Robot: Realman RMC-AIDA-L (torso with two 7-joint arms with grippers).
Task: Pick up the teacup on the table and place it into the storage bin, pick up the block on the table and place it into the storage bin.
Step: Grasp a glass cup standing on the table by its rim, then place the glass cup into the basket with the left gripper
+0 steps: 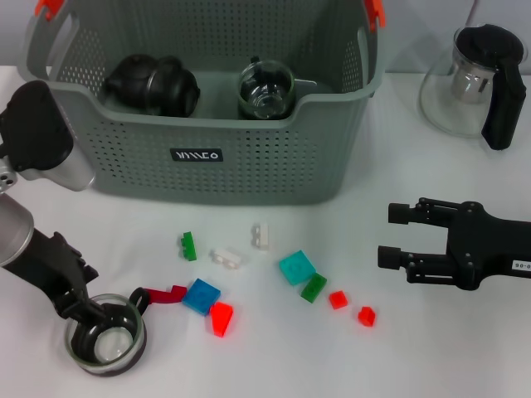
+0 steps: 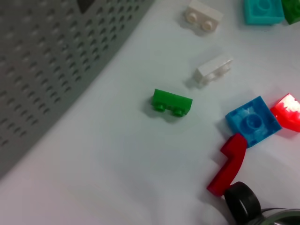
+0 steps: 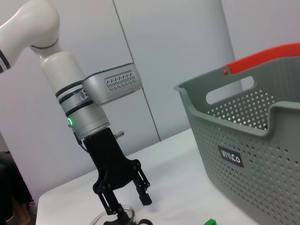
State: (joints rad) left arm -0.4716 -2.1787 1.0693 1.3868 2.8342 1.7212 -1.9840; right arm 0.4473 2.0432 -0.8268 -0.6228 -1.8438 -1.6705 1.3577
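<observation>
The big grey storage bin [image 1: 207,124] sits at the far side of the table [image 1: 274,356], already holding a black teapot [image 1: 153,83] and a clear glass cup [image 1: 265,89]; off to the far right stands a glass pitcher with a black handle [image 1: 477,79]. At the near left the left gripper [image 1: 104,319] is down on the teacup [image 1: 106,338], a clear glass cup with a dark rim that rests on the table; from the right wrist view [image 3: 126,206] its fingers look spread apart with one reaching down into the cup's mouth, so it seems to be straddling the rim rather than clamped on it yet. The right gripper [image 1: 394,235] hangs at the right, well apart from the bin, its fingers parted and holding nothing. Between the two lies a scatter of small blocks: a teal one [image 1: 296,267], a blue block [image 1: 202,295] just beside a bent dark-red piece [image 1: 163,295] near the cup's handle, an orange-red one [image 1: 221,317], two green ones, two white ones and two little red ones. I'd say the teacup pickup is the step in hand, with no lift yet. Next the fingers need to close on the rim, raise the cup straight up clear of the dark-red piece, then carry it far and over the bin's near wall.
</observation>
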